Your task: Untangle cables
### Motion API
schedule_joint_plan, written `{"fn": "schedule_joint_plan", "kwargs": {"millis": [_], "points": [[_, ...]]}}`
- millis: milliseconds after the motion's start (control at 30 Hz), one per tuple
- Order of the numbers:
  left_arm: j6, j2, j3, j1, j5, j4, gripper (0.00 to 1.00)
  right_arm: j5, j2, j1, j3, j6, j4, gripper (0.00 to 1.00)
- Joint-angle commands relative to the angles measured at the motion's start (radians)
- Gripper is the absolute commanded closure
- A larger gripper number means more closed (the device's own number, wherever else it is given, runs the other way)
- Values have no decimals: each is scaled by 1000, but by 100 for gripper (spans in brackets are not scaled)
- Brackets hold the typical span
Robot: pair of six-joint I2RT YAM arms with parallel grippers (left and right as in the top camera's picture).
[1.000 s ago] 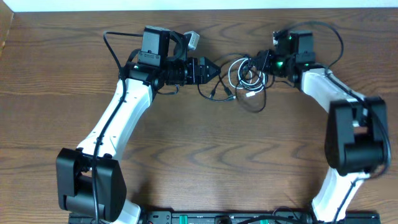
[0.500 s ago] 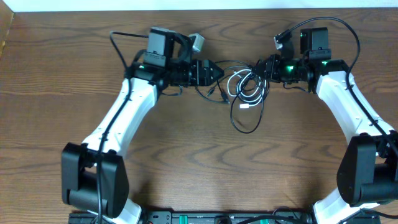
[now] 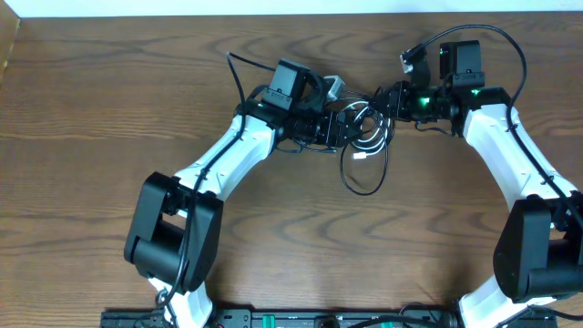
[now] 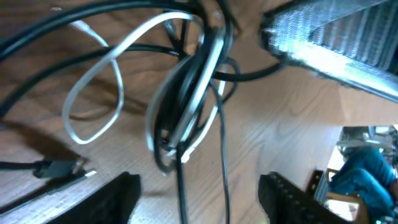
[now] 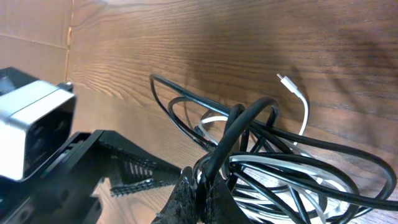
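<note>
The black cable (image 3: 364, 189) and the white cable (image 3: 369, 138) hang tangled in one knot over the back middle of the table, with a black loop trailing toward the front. My left gripper (image 3: 344, 128) is at the knot's left side. In the left wrist view it (image 4: 199, 208) stands open, with two black strands (image 4: 183, 186) running between its fingers (image 4: 118, 199) and the white loop (image 4: 93, 93) ahead of them. My right gripper (image 3: 385, 98) is on the knot's right side. In the right wrist view it (image 5: 202, 196) is shut on a thin strand of black cable (image 5: 245, 121). The white plug end (image 5: 284, 80) hangs free above the wood.
My mounting rail (image 3: 319, 321) runs along the table's front edge. The table's back edge (image 3: 291, 13) is close behind both grippers. The two grippers face each other a few centimetres apart, and the left fingers (image 5: 134, 165) show in the right wrist view.
My left arm has swung right from beside the knot onto its left edge, and its jaws have narrowed a little. The right arm rose a second ago and has since held still.
</note>
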Motion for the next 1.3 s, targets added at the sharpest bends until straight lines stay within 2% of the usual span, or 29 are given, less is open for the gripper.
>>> {"fn": "schedule_joint_plan", "kwargs": {"millis": [0, 233, 333, 467, 633, 1033, 1267], "points": [[21, 37, 11, 6, -65, -2, 42, -25, 3, 5, 5, -45, -2, 99], [21, 46, 11, 6, -93, 10, 44, -25, 3, 5, 5, -58, -8, 99], [21, 47, 11, 3, -146, 7, 47, -25, 3, 5, 5, -58, -9, 99], [21, 50, 11, -1, -153, 11, 49, -25, 3, 5, 5, -58, -10, 99], [21, 60, 10, -2, -187, 37, 56, -25, 3, 5, 5, -58, -10, 99], [9, 114, 10, -48, -179, 129, 57, -25, 3, 5, 5, -58, -10, 99], [9, 114, 10, -69, -188, 187, 64, -25, 3, 5, 5, -58, -15, 99]]}}
